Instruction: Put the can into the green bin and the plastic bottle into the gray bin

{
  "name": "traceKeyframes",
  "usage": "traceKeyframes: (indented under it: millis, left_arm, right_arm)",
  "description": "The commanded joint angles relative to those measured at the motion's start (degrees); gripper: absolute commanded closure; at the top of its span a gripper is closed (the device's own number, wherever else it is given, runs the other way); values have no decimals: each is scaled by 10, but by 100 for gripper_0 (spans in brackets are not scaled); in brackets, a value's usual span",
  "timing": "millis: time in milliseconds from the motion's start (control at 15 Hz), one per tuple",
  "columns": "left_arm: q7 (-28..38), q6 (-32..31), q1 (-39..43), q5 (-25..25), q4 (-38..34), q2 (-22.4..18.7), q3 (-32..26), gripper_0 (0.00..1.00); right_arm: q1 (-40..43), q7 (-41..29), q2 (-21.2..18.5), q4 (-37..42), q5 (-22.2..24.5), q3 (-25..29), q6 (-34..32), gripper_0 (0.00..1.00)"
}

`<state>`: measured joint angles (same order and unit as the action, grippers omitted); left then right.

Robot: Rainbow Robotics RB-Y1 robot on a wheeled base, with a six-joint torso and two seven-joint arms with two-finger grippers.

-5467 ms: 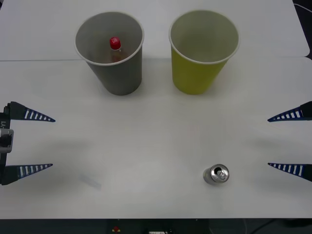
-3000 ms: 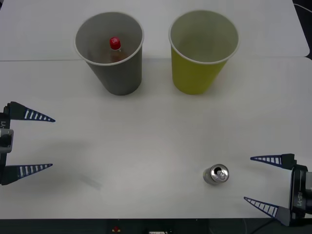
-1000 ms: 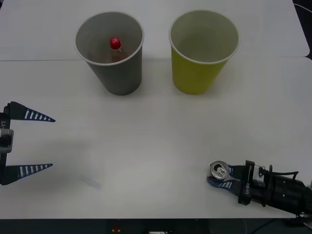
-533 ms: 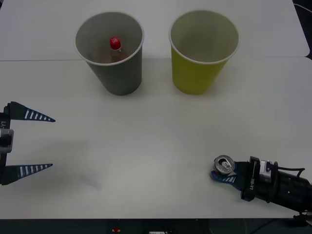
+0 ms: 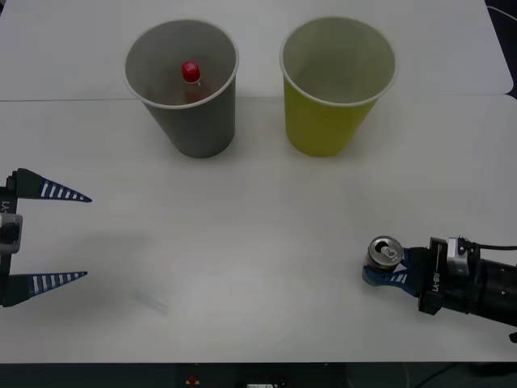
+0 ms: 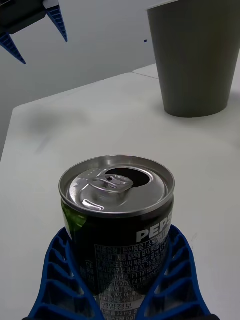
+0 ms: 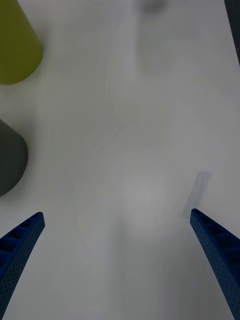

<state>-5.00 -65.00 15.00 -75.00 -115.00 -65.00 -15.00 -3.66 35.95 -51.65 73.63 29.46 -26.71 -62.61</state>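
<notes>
While the plastic bottle [image 5: 191, 74] already stands in the gray bin [image 5: 182, 87], the can [image 5: 384, 253] is clamped for transfer

Low at the table's near right, the right gripper [image 5: 389, 270] pinches the can's sides, keeping it upright for carrying to the green bin [image 5: 336, 85]; the left gripper [image 5: 50, 236] waits spread wide, out of the way

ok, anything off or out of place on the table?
Nothing stands out. The plastic bottle stands in the gray bin, the green bin is upright, and the right gripper holds the can upright. Left gripper waits open.
</notes>
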Motion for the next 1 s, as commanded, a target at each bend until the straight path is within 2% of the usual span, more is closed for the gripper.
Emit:
traceKeyframes:
  millis: [67, 267, 333, 533, 667, 1000]
  left_arm:
    - [0, 0, 0, 0, 0, 0, 0, 0]
    - [0, 0, 0, 0, 0, 0, 0, 0]
    - [0, 0, 0, 0, 0, 0, 0, 0]
    - [0, 0, 0, 0, 0, 0, 0, 0]
    - [0, 0, 0, 0, 0, 0, 0, 0]
    - [0, 0, 0, 0, 0, 0, 0, 0]
  right_arm:
    - [59, -116, -5, 100, 117, 112, 30, 100]
    - [114, -293, -5, 209, 249, 223, 35, 100]
    - [133, -372, -2, 256, 299, 264, 35, 100]
    - [166, -570, 15, 366, 413, 347, 35, 100]
    - [168, -663, 26, 406, 460, 374, 35, 100]
    - [164, -895, 30, 474, 529, 451, 26, 100]
